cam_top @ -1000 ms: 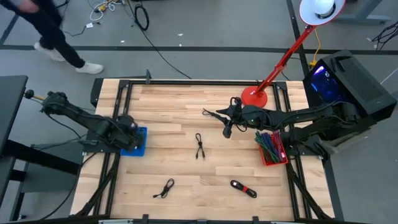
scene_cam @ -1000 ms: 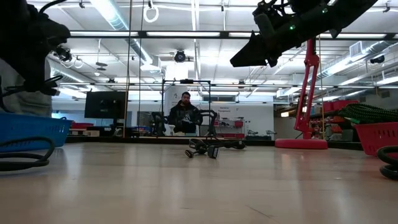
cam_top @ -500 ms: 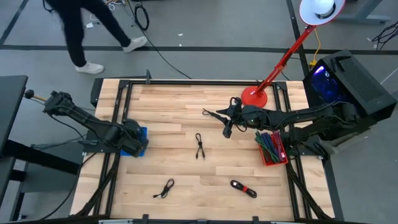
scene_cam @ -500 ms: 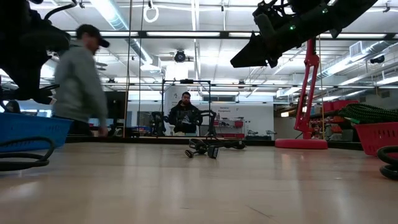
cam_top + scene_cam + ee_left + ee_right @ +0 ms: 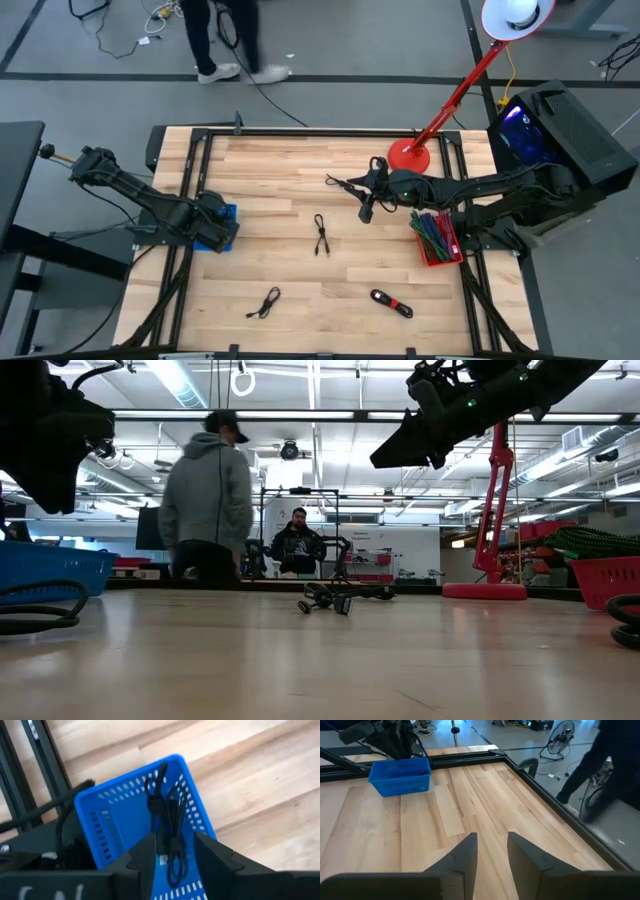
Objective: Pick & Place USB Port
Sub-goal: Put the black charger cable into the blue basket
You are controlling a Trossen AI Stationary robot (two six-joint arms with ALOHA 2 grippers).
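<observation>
With its fingers apart over the blue basket [image 5: 131,820] at frame left, the left gripper [image 5: 172,851] could snag the coiled cable [image 5: 167,822] when lifting; the right gripper [image 5: 490,851] hangs apart, empty.

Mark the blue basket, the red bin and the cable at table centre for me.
blue basket [image 5: 120,815]: left wrist view, perforated floor.
red bin [image 5: 437,257]: high view, near rim.
centre cable [image 5: 321,235]: high view, mid-length.

A robotics lab: a framed wooden table [image 5: 300,250] on bare concrete, fluorescent ceiling lights [image 5: 180,380], monitors [image 5: 170,528] behind.
</observation>
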